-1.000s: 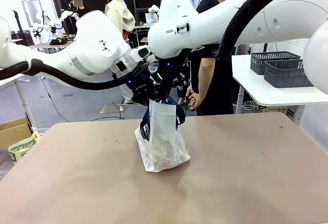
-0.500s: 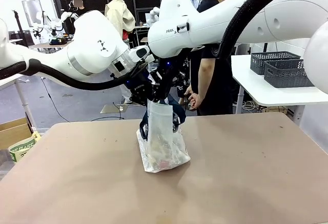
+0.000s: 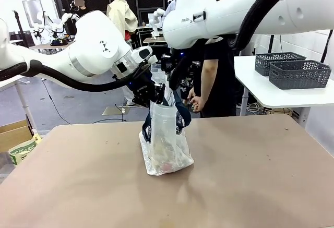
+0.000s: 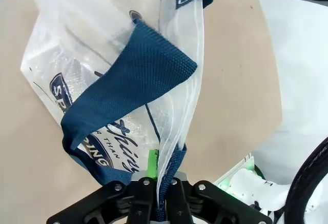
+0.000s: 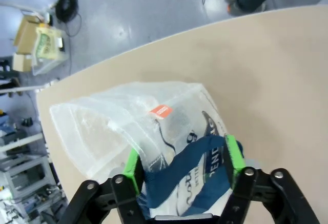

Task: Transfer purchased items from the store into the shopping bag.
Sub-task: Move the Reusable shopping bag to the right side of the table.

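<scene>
Our left claw (image 4: pixel 156 196) pinches the shopping bag (image 3: pixel 164 144) rim and handle; our right claw (image 5: pixel 184 170) gapes around the other strap, gripping nothing. Bag stands mid-surface (image 3: pixel 250 176), items (image 3: pixel 166 157) inside; at three o'clock, baskets (image 3: pixel 292 71). Packing looks finished.

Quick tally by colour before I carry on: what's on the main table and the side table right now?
Whitish bag, on the main table: 1
Dark grey baskets, on the side table: 2
Total: 3
Items inside the bag are too blurred to count.
</scene>
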{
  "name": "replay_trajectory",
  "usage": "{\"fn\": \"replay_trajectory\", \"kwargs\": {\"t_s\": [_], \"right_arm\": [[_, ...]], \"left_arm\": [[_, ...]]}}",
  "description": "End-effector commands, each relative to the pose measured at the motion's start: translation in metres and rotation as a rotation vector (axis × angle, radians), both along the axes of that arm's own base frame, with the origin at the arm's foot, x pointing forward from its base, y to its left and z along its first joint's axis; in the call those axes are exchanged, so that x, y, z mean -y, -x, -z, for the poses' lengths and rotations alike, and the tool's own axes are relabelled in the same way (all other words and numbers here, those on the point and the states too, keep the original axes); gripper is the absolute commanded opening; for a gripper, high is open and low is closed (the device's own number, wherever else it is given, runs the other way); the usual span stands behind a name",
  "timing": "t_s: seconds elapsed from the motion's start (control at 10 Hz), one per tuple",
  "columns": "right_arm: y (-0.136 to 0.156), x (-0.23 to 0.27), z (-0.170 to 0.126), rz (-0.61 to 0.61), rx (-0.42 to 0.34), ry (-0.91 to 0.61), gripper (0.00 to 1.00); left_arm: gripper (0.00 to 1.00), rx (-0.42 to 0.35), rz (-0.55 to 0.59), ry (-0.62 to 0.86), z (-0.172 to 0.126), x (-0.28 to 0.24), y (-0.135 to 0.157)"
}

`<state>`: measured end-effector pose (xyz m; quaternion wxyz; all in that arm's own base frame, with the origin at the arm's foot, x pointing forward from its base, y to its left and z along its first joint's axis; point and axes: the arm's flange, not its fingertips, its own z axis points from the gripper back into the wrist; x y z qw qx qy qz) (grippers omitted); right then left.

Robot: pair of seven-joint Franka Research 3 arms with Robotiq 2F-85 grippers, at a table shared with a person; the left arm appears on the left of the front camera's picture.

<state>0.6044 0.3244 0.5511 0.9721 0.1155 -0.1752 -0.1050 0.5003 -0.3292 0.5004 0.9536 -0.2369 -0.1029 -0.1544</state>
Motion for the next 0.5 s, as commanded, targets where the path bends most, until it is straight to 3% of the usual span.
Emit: {"fn": "replay_trajectory", "kwargs": {"t_s": [0.0, 0.1, 0.3, 0.4], "right_arm": [[0.008, 0.036, 0.007, -0.011, 0.019, -0.03, 1.0], [0.005, 0.05, 0.003, -0.115, 0.0, -0.031, 1.0], [0.019, 0.074, -0.022, -0.259, 0.036, 0.046, 1.0], [0.028, 0.087, -0.039, -0.286, 0.038, 0.063, 1.0]], "left_arm": [[0.0, -0.004, -0.009, 0.003, -0.002, 0.001, 0.001], [0.0, -0.004, -0.009, 0.003, -0.002, 0.001, 0.001], [0.0, -0.004, -0.009, 0.003, -0.002, 0.001, 0.001], [0.0, -0.004, -0.009, 0.003, -0.002, 0.001, 0.001]]}}
